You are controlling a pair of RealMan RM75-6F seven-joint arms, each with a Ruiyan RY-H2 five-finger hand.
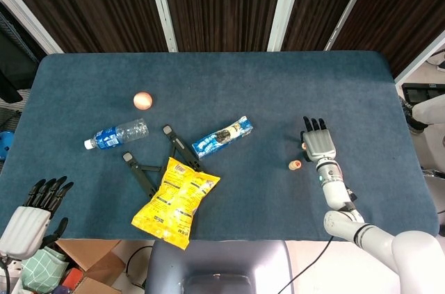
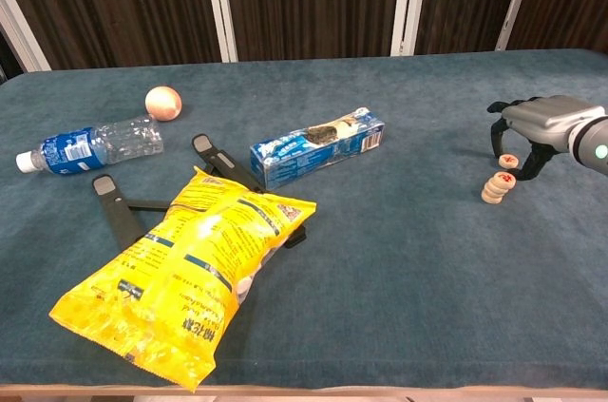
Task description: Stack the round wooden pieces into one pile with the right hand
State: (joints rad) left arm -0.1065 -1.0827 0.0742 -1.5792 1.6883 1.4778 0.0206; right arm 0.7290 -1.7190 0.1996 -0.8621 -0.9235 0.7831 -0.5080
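A short pile of round wooden pieces point(image 2: 496, 187) stands near the table's right side, also seen as the pile point(image 1: 295, 165) from above. One single round piece point(image 2: 508, 162) with a red mark lies just behind it. My right hand point(image 2: 528, 124) arches over that single piece, fingers and thumb pointing down on either side of it, still spread and not closed on it. From above, my right hand point(image 1: 317, 142) covers the single piece. My left hand point(image 1: 35, 210) hangs off the table's near left corner with fingers apart, holding nothing.
A yellow snack bag point(image 1: 177, 200) lies on a black folding stand point(image 1: 139, 169) at the near centre-left. A blue biscuit packet point(image 1: 222, 137) lies behind and to the right of the bag; a water bottle point(image 1: 117, 134) and an orange ball point(image 1: 142, 100) lie further left.
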